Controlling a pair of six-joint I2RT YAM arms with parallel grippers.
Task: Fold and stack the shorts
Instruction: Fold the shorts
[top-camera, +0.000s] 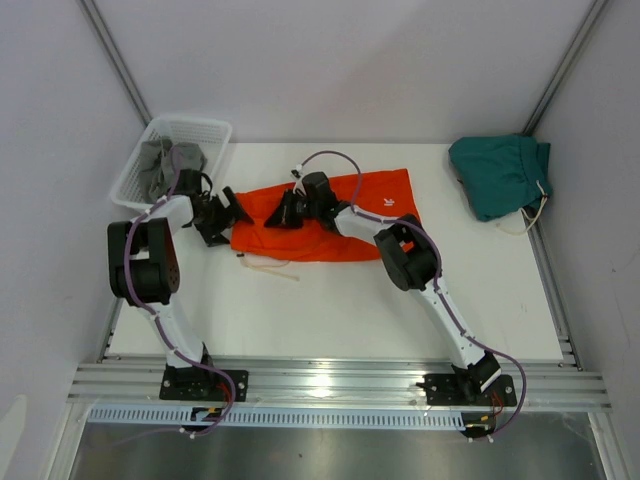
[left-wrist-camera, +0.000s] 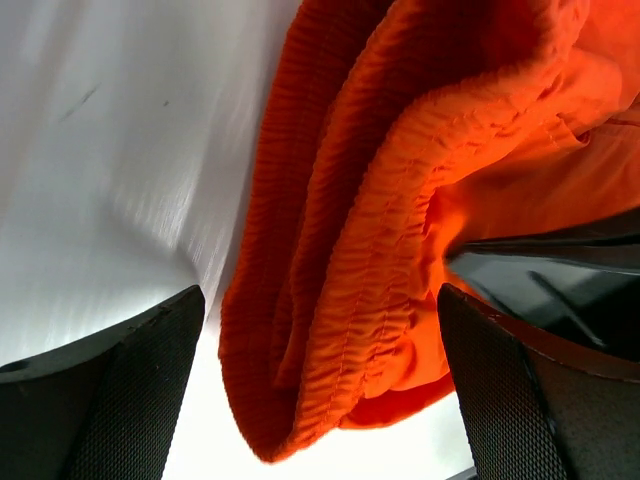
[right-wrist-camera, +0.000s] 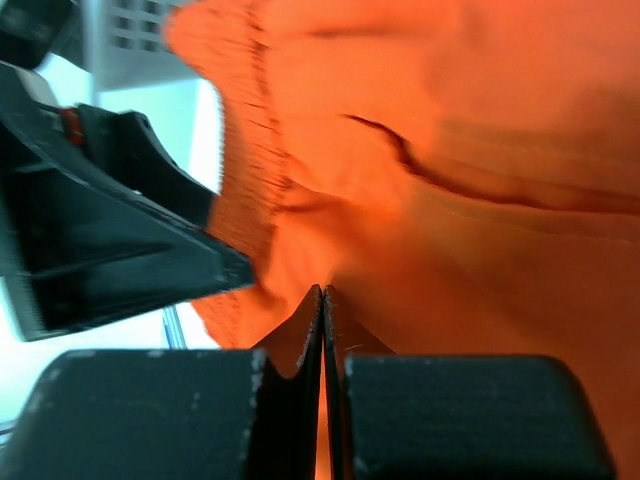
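Orange shorts | right end effector clamped on them | left end effector apart at waistband | teal shorts, basket aside

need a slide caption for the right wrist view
Right gripper shut on a fold of the orange shorts, seen close up from the wrist

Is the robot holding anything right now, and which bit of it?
The right gripper is shut on the orange shorts, pinching thin cloth close to the waistband. The left gripper is open, with that waistband between its jaws, gripping nothing.
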